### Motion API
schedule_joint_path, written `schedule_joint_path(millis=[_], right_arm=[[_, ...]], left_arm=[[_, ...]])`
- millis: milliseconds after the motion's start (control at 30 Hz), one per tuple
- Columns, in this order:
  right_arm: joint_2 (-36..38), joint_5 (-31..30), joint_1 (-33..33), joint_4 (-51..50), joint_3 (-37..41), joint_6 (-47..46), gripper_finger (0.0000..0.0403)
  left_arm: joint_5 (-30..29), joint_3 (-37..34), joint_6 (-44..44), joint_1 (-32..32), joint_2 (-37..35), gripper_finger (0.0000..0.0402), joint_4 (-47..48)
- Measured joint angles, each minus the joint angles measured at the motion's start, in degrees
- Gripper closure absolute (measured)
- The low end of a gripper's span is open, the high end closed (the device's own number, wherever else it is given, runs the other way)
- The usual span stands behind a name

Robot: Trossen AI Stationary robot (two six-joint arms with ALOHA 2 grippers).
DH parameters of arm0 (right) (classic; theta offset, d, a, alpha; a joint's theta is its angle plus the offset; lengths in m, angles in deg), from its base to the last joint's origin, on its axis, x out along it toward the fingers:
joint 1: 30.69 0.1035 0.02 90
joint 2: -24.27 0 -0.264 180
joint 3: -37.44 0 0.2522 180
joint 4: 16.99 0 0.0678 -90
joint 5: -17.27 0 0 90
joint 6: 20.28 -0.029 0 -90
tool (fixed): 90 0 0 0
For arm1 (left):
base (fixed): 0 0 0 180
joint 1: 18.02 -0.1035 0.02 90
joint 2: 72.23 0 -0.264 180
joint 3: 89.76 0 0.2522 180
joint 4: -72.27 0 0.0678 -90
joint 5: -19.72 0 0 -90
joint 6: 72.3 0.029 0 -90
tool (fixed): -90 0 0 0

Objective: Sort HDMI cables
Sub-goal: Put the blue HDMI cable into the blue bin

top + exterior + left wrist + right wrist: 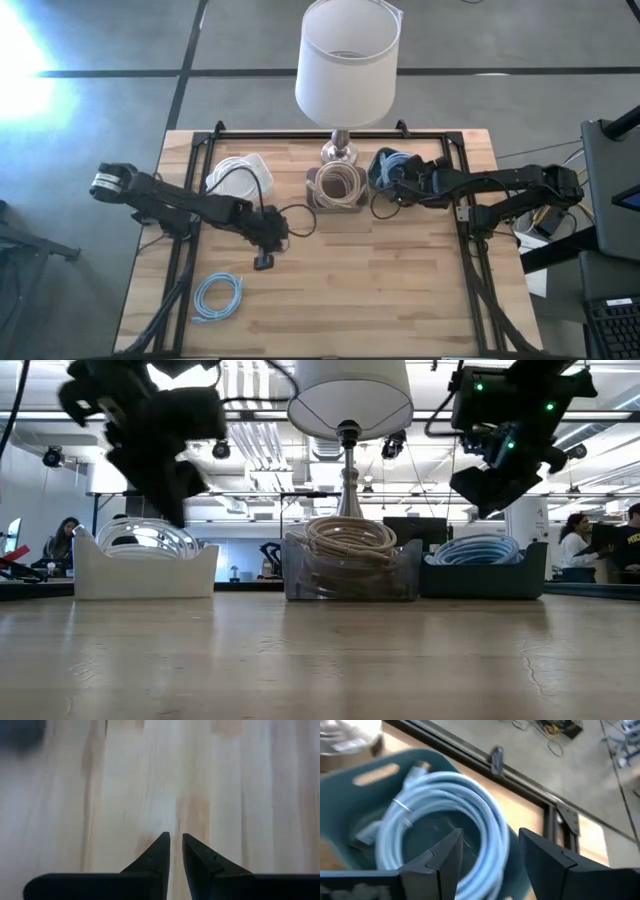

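Note:
A light blue HDMI cable coil [218, 297] lies flat on the table near its near left corner. My left gripper [263, 260] hangs above bare wood, right of and beyond that coil. It points down and is shut on nothing [173, 842]. Along the far side stand a white bin [240, 175] of white coils, a clear bin [337, 188] of beige coils [350, 540] and a blue bin [392, 168]. My right gripper [490, 852] is open above the blue bin, over the light blue coil [445, 805] lying in it, and clear of it in the low view [497, 480].
A lamp with a white shade [347, 60] stands on its metal base [338, 152] behind the clear bin. A black frame rail [330, 133] runs along the table's far edge and down both sides. Bare wood spans the near middle and right [380, 290].

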Motion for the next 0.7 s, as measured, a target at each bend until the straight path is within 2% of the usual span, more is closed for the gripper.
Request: schedule_joint_path(millis=[133, 233, 367, 700], right_arm=[[0.0, 1.9, 0.1, -3.8, 0.5, -6.9, 0.0213], [0.0, 4.0, 1.1, -3.7, 0.6, -7.5, 0.0212], [0.0, 4.6, 4.0, -3.5, 0.5, -7.4, 0.0211], [0.0, 4.5, 10.1, 1.4, -0.2, -7.1, 0.0211]], left_arm=[[0.7, 0.0, -6.8, 0.1, -1.1, 0.0348, 9.0], [1.4, 0.0, -8.1, 0.2, -0.9, 0.0348, 15.5], [10.2, -0.1, -7.3, 0.2, -0.1, 0.0348, 24.2], [17.4, -2.9, -12.5, 6.8, 1.5, 0.0348, 26.5]])
